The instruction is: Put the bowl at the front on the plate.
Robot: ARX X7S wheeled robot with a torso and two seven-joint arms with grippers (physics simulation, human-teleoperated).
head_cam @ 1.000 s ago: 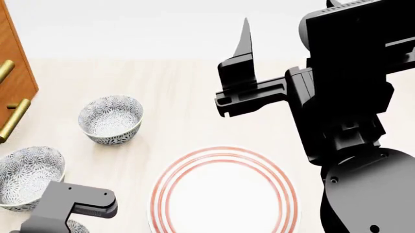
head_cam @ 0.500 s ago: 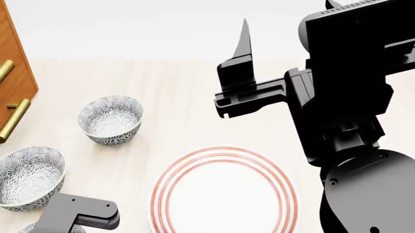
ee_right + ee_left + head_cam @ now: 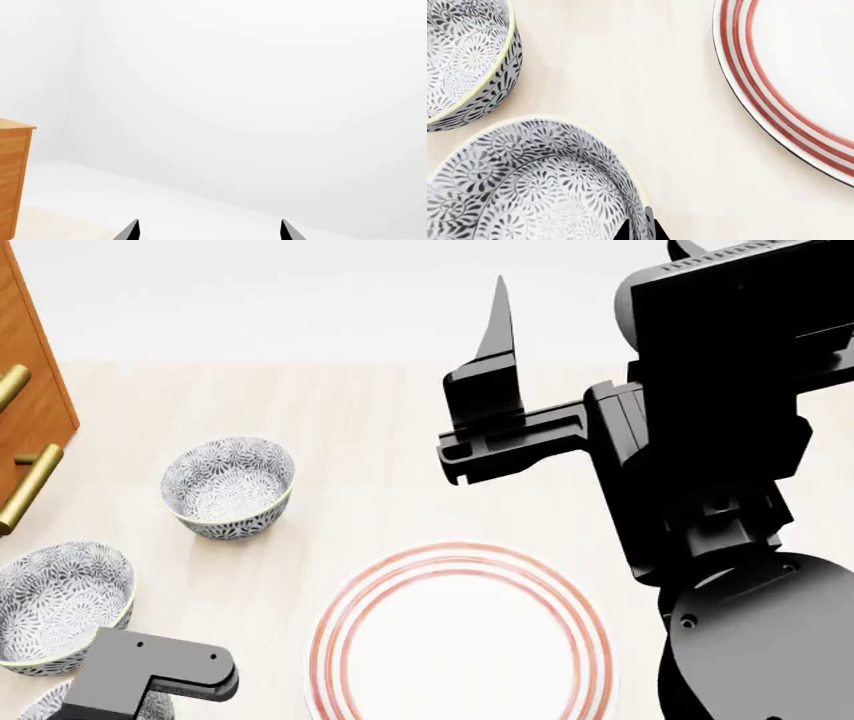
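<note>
The front bowl (image 3: 527, 185), white with a blue-grey floral pattern, lies close under my left wrist. My left gripper (image 3: 640, 231) is shut on it, one fingertip inside the rim and one outside. In the head view only an edge of this bowl (image 3: 40, 705) shows at the lower left, under my left arm (image 3: 154, 665). The plate (image 3: 774, 100) with red rings lies beside the bowl on the table, and in the head view the plate (image 3: 461, 560) is at the bottom centre. My right gripper (image 3: 210, 231) is open, raised high over the table and holding nothing.
Two identical bowls stand on the left, one (image 3: 60, 605) just behind the front bowl and one (image 3: 227, 485) further back. A wooden cabinet (image 3: 27, 390) with brass handles (image 3: 34, 485) borders the far left. My right arm (image 3: 707, 440) fills the right side.
My left arm dipped toward the front bowl and then shifted slightly up and left. More of that bowl now shows to the arm's left. The right arm has barely moved.
</note>
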